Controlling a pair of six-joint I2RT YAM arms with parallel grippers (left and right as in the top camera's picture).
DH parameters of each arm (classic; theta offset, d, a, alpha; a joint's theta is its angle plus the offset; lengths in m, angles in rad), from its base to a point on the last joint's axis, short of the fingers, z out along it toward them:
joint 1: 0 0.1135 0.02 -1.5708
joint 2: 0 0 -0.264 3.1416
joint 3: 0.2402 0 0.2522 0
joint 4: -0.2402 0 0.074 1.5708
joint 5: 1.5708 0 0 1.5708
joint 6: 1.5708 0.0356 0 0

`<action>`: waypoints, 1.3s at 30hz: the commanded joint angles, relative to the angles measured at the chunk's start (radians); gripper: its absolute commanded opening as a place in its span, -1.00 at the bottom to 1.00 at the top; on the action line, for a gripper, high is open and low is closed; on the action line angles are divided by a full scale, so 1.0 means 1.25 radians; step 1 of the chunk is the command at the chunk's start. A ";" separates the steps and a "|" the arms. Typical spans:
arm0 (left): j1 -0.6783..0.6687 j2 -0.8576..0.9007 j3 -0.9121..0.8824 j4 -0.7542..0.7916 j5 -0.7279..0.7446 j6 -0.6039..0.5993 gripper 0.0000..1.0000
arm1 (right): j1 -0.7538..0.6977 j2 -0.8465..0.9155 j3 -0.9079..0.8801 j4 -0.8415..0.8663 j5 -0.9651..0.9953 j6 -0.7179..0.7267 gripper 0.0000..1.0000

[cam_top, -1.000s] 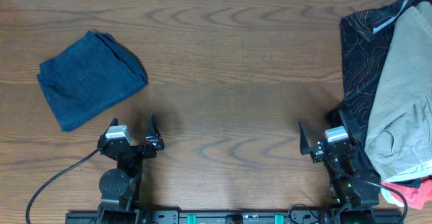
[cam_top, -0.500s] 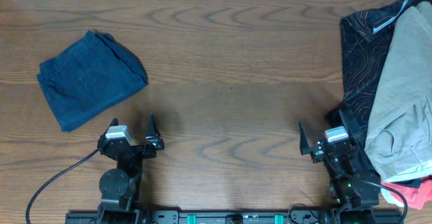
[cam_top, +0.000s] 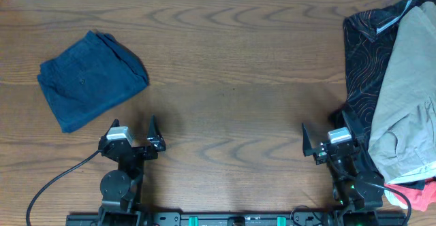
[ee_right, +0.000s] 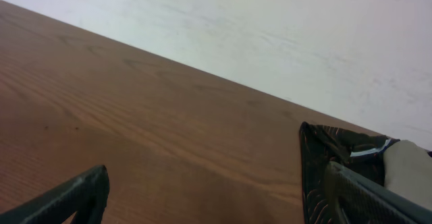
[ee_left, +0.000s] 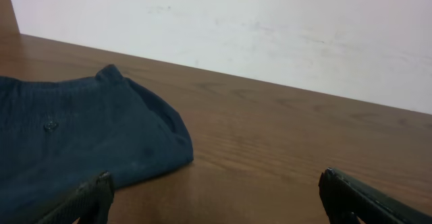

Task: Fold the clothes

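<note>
My left gripper and right gripper wait spread and empty over the counter; the heap of clothes at far right looks soft, light; I'd pinch the beige garment by its hem.

Folded blue shorts left, rumpled clothes pile right

In the overhead view the clothes pile runs off the frame at 3 o'clock. Its beige garment covers much of the black patterned one, and a red scrap at 4 o'clock is too clipped to identify. The left wrist view cuts the blue garment at 8 o'clock.
</note>
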 commanded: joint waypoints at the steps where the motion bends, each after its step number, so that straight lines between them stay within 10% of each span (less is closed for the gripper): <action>1: 0.004 -0.006 -0.012 -0.035 -0.010 0.007 0.95 | 0.006 -0.001 -0.001 -0.003 0.008 -0.009 0.98; 39: 0.004 -0.005 -0.009 -0.042 -0.003 -0.002 0.95 | 0.006 0.008 0.004 -0.017 0.071 0.125 0.98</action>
